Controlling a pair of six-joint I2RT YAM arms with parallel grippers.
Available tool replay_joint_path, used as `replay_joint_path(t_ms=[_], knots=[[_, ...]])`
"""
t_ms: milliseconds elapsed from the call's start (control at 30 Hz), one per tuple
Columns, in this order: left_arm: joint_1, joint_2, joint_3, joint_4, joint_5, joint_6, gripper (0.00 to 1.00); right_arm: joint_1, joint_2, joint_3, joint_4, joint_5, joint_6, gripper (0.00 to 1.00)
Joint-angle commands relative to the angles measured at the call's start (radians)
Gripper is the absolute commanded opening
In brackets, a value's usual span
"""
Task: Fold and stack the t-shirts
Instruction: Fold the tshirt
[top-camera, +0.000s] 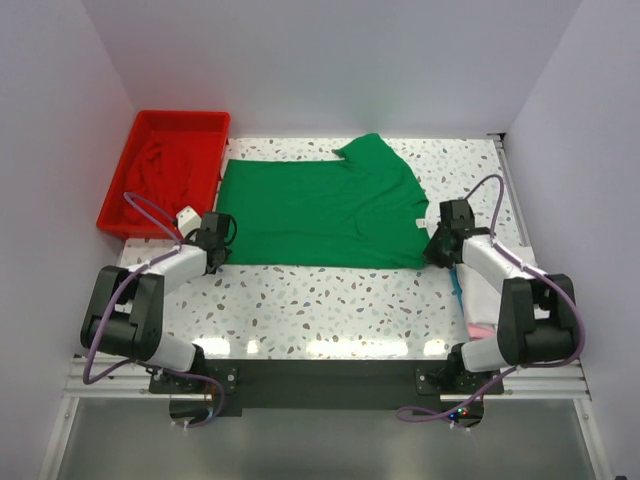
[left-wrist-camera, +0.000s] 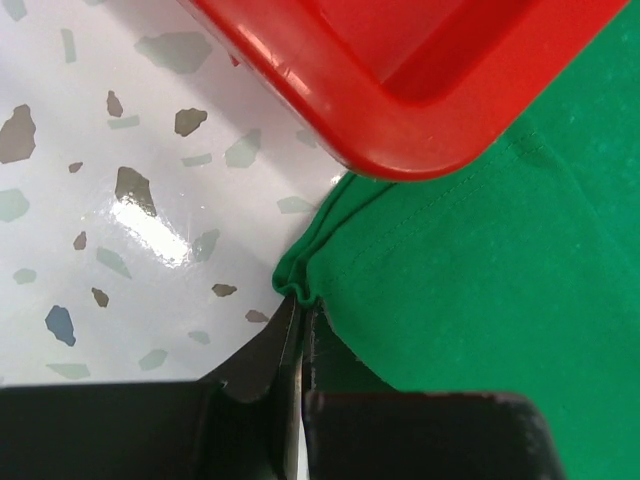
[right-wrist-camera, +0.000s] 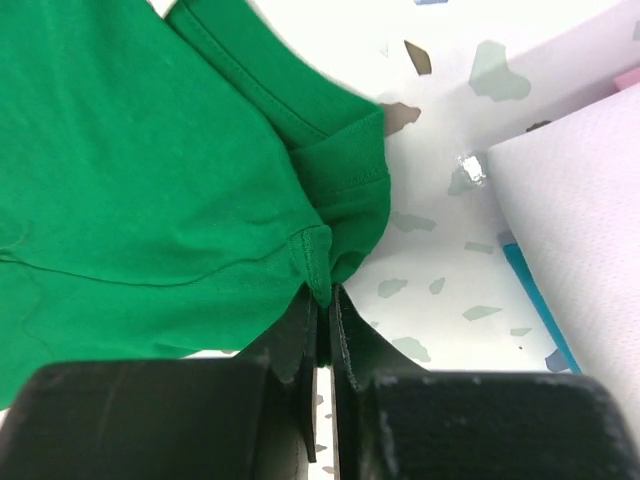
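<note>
**Both claws clenched on the green shirt's edges**

Operator, your green t-shirt (top-camera: 320, 210) lay spread flat across the far half of the table (top-camera: 330, 300), a smooth, matte knit with only shallow creases. One short sleeve pointed toward the back wall. Its left edge touched the red tray (top-camera: 180, 116).

Your left claw (left-wrist-camera: 302, 318) was clenched on the shirt's left edge, just beside the tray's rounded corner. In the left wrist view the two dark fingers met on a small pleat of green cloth, and the stitched hem ran away from the pinch. The tray was rigid, glossy plastic with a thick rolled rim. A crumpled dark red shirt (top-camera: 165, 175) lay inside it.

Your right claw (right-wrist-camera: 325, 300) was likewise clenched on the shirt's right edge. The right wrist view showed the fingers closed on a doubled fold of hemmed cloth, with a row of stitching visible at the gathered corner.

Just beside that claw lay a flat white shirt (right-wrist-camera: 580, 220) with a fine woven texture. A teal strip (right-wrist-camera: 535, 290) showed under its edge and a pink corner (right-wrist-camera: 630, 78) showed farther along.

The table surface was glossy white terrazzo with grey and brown flecks.
</note>
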Motion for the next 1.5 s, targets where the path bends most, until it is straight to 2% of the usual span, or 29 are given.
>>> replay_joint_path(t_ms=[0,267,633,667,733,767,800,833,867,900,967,1067,1233,1300,1333,1467], knots=[[0.007,-0.024,0.019,-0.042,-0.01,-0.006,0.0,-0.03,-0.047,0.058,-0.064,-0.029,-0.031,0.0],[0.005,-0.222,-0.051,-0.168,0.001,-0.043,0.0,-0.092,-0.243,0.054,-0.234,-0.067,-0.064,0.0],[0.002,-0.561,-0.189,-0.317,0.078,-0.105,0.0,-0.09,-0.563,-0.015,-0.45,-0.099,-0.022,0.0],[0.001,-0.584,-0.201,-0.328,0.088,-0.112,0.0,-0.09,-0.59,-0.021,-0.467,-0.099,-0.016,0.02],[0.001,-0.64,-0.209,-0.354,0.102,-0.112,0.0,-0.09,-0.661,-0.04,-0.502,-0.119,-0.014,0.1],[0.001,-0.656,-0.215,-0.36,0.12,-0.11,0.12,-0.092,-0.679,-0.044,-0.513,-0.122,-0.013,0.19],[0.001,-0.685,-0.212,-0.372,0.128,-0.106,0.2,-0.09,-0.71,-0.049,-0.528,-0.122,-0.014,0.45],[0.001,-0.699,-0.211,-0.374,0.136,-0.099,0.29,-0.092,-0.719,-0.048,-0.532,-0.119,-0.019,0.54],[0.001,-0.712,-0.196,-0.378,0.145,-0.084,0.45,-0.092,-0.728,-0.043,-0.519,-0.125,-0.021,0.63],[0.001,-0.733,-0.18,-0.392,0.145,-0.073,0.5,-0.09,-0.73,-0.037,-0.509,-0.125,-0.019,0.75],[0.001,-0.743,-0.112,-0.395,0.135,-0.037,0.59,-0.09,-0.71,-0.009,-0.446,-0.131,-0.037,0.81],[0.001,-0.697,0.0,-0.301,0.15,0.051,0.6,-0.092,-0.588,0.059,-0.292,-0.207,-0.077,0.8],[-0.002,-0.326,0.273,-0.199,0.184,0.158,0.52,-0.066,-0.237,0.285,-0.151,-0.201,-0.12,0.69],[-0.005,-0.168,0.343,-0.131,0.206,0.206,0.47,-0.043,-0.141,0.399,-0.102,-0.152,-0.152,0.69],[-0.01,-0.114,0.427,-0.131,0.2,0.229,0.44,-0.041,-0.095,0.44,-0.093,-0.139,-0.166,0.68],[-0.021,0.151,0.589,-0.093,0.129,0.296,0.41,-0.035,0.165,0.639,0.02,-0.118,-0.232,0.63]])
